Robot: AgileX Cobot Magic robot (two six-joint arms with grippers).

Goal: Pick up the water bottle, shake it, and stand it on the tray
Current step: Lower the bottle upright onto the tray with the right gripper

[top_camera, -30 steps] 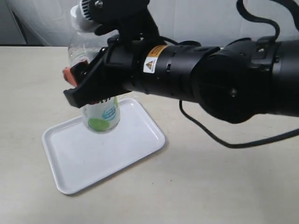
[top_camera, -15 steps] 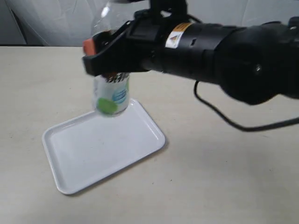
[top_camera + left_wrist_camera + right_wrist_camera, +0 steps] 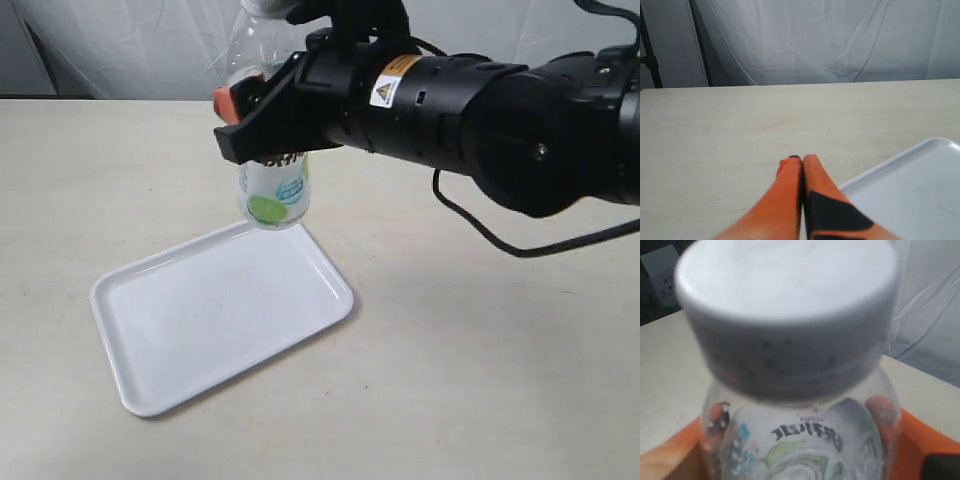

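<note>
The water bottle (image 3: 274, 192) hangs upright in the air above the far edge of the white tray (image 3: 190, 330), clear of it. My right gripper (image 3: 262, 130) is shut on the bottle's middle, its orange fingers on either side. The right wrist view fills with the bottle's white cap (image 3: 785, 305) and the label (image 3: 805, 440) below, an orange finger (image 3: 927, 450) beside it. My left gripper (image 3: 801, 160) is shut with nothing in it, well above the table next to a tray corner (image 3: 920, 190). It is out of the exterior view.
The beige table (image 3: 480, 380) stretches around the tray. The right arm's black body (image 3: 480, 110) and cable (image 3: 520, 250) span the right of the exterior view. A white curtain (image 3: 815, 40) hangs behind the table.
The right gripper has carried the bottle farther back and to the right over the last second, from over the tray's far part to above its far edge.
</note>
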